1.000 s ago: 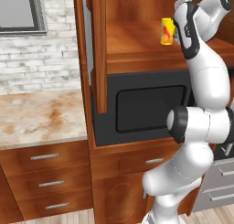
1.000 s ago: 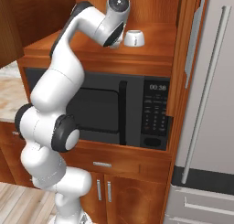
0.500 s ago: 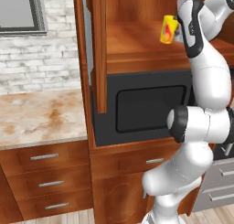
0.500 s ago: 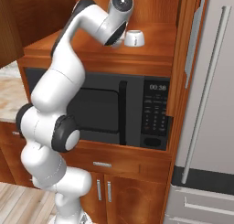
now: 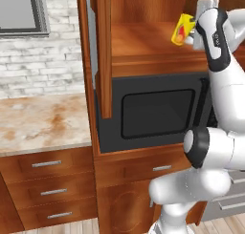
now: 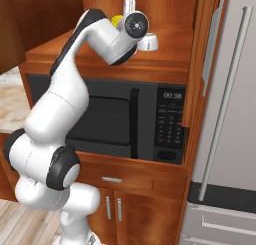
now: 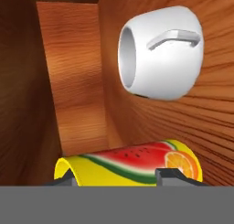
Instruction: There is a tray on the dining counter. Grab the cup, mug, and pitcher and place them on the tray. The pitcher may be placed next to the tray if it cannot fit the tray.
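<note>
- The cup (image 5: 182, 29) is up in the open wooden cubby (image 5: 143, 42) above the microwave (image 5: 153, 113), at the arm's wrist. In the left base view it is tilted — its long axis leans, top end towards the upper right and bottom end down to the left. I cannot tell whether it touches the shelf floor.
- In the hand view the cup (image 7: 132, 166) lies across the bottom of the picture, its long axis running side to side between the two finger tips, with its open yellow rim at the left end.
- The cup's side carries a picture, not writing — a watermelon slice in red and green, and an orange slice at the right end. From the left base view this reads only as a red-orange mark.
- The gripper (image 7: 112, 176) has one dark tip towards each end of the cup, set against its wall; the fingers are spaced along the cup's length.
- The mug (image 7: 160, 51) sits deeper in the cubby, apart from the cup. In the hand view its mouth faces left and its handle faces the camera; in the right base view the mug (image 6: 148, 42) stands on the shelf just beside the wrist.
- The microwave's display (image 6: 171, 95) shows light digits, reading 00:38.
</note>
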Controlling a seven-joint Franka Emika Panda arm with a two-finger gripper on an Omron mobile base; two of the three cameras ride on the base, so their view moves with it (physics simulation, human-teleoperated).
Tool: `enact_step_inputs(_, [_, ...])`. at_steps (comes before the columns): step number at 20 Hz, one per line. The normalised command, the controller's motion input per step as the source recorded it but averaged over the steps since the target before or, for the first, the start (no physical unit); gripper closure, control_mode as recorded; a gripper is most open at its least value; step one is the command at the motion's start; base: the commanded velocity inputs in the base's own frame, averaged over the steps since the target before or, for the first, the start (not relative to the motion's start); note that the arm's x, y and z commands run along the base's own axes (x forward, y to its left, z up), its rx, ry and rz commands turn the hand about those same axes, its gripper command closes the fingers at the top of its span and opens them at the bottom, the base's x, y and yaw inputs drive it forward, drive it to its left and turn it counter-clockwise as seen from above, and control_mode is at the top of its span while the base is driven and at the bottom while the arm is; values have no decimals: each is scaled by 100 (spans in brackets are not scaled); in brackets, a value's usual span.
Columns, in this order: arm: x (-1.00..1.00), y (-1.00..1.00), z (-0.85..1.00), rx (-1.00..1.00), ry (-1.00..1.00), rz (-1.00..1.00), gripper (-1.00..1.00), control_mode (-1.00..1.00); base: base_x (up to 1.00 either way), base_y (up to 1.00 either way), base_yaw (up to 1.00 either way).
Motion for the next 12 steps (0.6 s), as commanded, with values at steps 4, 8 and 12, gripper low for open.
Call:
enact_step_inputs(4, [-78,-10,3,0,-7,-1,100,-100,0,0,0])
enact_step_inputs(8, [-99,-8,14,0,0,0,100,-100,0,0,0])
enact_step_inputs(12, [-91,0,21,0,0,0,100,-100,0,0,0])
